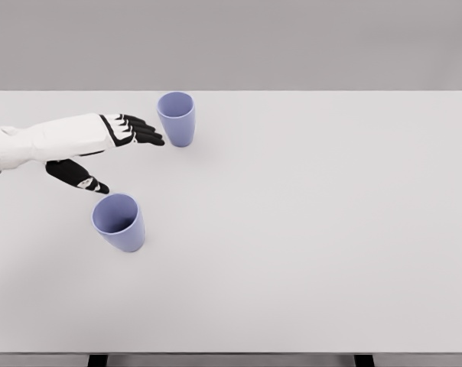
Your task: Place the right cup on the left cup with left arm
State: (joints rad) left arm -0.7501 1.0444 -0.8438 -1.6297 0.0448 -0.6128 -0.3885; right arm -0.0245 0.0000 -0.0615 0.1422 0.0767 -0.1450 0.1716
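Two cups stand upright; the right cup [176,118] lies just beyond the spread, empty fingers of the left hand [101,149], the left cup [119,222] nearer.

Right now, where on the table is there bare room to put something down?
The whole right half of the table, right of the far cup, is bare, and so is the front strip below the near cup. It is crowded at the left, where the open left hand reaches between the two cups.
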